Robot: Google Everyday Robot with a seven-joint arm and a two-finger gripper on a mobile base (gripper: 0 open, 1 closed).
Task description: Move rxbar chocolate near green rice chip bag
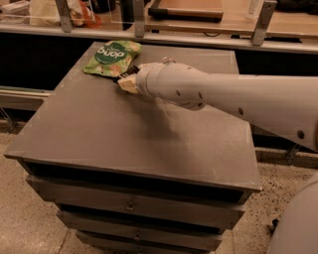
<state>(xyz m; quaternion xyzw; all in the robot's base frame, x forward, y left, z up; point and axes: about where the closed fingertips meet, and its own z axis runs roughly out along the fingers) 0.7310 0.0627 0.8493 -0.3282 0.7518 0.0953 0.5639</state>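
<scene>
The green rice chip bag (110, 57) lies flat at the back left of the dark cabinet top (124, 134). My gripper (127, 82) reaches in from the right on a thick white arm (223, 96) and sits just right of the bag's lower edge, low over the surface. A thin black edge with white marks, the rxbar chocolate (127, 74), shows at the gripper's tip, next to the bag. The gripper is partly open and opening. Most of the bar and the fingers is hidden behind the wrist.
The cabinet has drawers (129, 206) below its front edge. Behind it runs a counter with metal posts (63, 15), a wooden board (186, 7) and orange packaging (87, 17). A speckled floor lies to the left and right.
</scene>
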